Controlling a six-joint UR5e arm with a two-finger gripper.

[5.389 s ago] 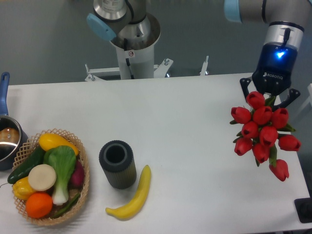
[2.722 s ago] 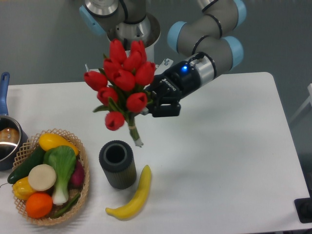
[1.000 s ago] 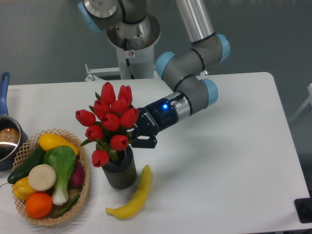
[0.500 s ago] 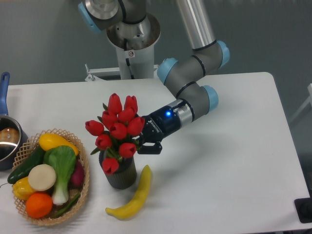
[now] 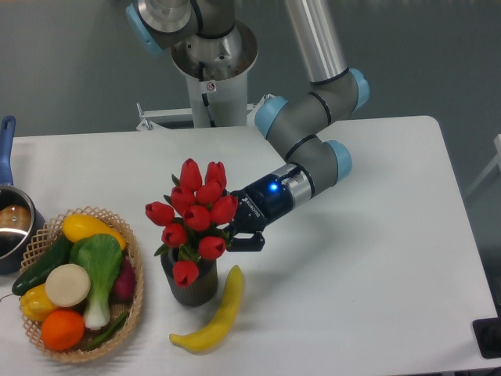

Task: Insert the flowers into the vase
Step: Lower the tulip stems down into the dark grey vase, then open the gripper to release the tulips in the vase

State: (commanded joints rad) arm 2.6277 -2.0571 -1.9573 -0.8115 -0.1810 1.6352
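The flowers (image 5: 196,216), a bunch of red tulip buds with green leaves, stand upright with their stems down inside the vase (image 5: 190,287), a short dark ribbed cylinder at the front left of the table. The buds cover the vase's mouth. My gripper (image 5: 233,236) reaches in from the right at the bunch's lower right side, just above the vase's rim, and is shut on the flowers. The stems and the fingertips are mostly hidden behind buds and leaves.
A yellow banana (image 5: 213,313) lies just right of the vase. A wicker basket (image 5: 135,270) of vegetables and fruit stands to its left. A blue-handled pot (image 5: 9,227) sits at the left edge. The arm's base (image 5: 210,74) is at the back.
The gripper carried the flowers from the right side of the table over to the vase and lowered the stems into it. In the last half second the bunch sank and shifted slightly right.
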